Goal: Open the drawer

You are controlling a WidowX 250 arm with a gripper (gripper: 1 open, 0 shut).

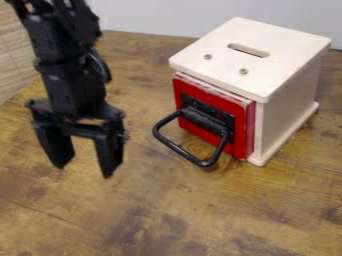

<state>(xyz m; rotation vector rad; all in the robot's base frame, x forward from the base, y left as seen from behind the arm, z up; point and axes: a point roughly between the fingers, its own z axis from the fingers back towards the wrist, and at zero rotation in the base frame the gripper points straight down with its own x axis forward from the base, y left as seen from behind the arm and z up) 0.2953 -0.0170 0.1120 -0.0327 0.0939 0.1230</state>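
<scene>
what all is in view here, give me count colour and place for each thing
cabinet box: one, cream-white, on the table at the right, slot and two round metal fittings on top
drawer: one, red front, shut in the cabinet box
handle: one, black loop, on the drawer front, sticking out over the table
table: one, brown wood grain, under everything
hand: one, black, two fingers apart, left of the handle in the picture, not touching it
arm: one, black, coming in from the top left
</scene>
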